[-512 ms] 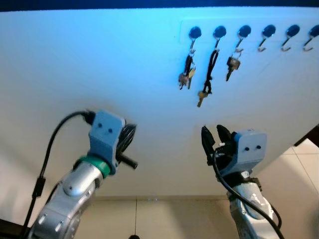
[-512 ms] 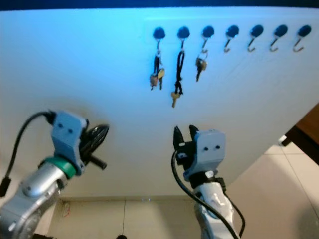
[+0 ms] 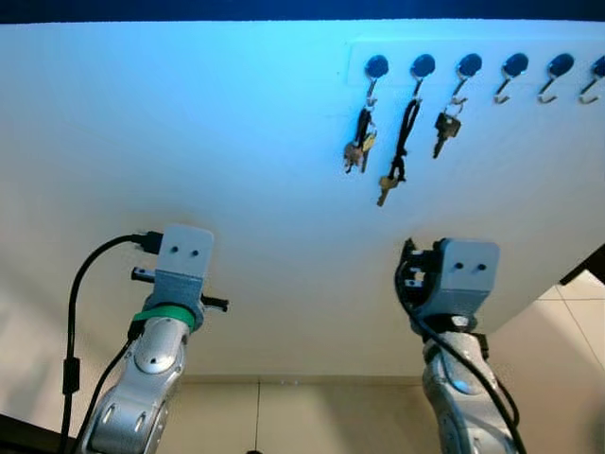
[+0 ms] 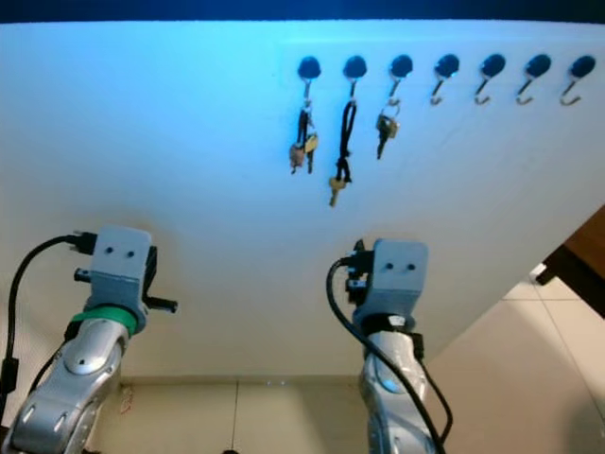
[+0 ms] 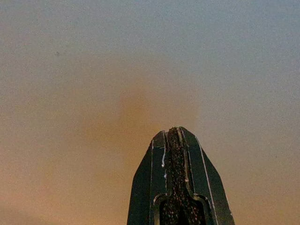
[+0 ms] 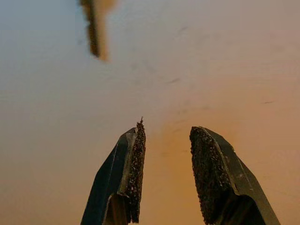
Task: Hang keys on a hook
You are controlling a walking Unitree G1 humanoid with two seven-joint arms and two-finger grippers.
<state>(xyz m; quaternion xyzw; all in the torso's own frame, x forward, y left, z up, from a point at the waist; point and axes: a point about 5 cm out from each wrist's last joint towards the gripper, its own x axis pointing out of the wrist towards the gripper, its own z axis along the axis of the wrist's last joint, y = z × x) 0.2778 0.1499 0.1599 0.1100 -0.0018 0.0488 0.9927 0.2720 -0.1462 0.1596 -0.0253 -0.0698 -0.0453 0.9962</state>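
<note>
Brass keys [image 3: 386, 185] on black cord hang; left tool [image 5: 174, 133] together, right tool [image 6: 166, 140] apart.

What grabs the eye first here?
The row of dark hooks high on the white wall: the three leftmost carry key bunches, and the others in view hang bare. Below, both silver arms are raised toward the wall, the left end effector shut and the right end effector open with nothing between its pads.

Three key sets [image 3: 397, 151] hang on the leftmost hooks [image 3: 468, 66] of the wall [image 3: 189, 142].
</note>
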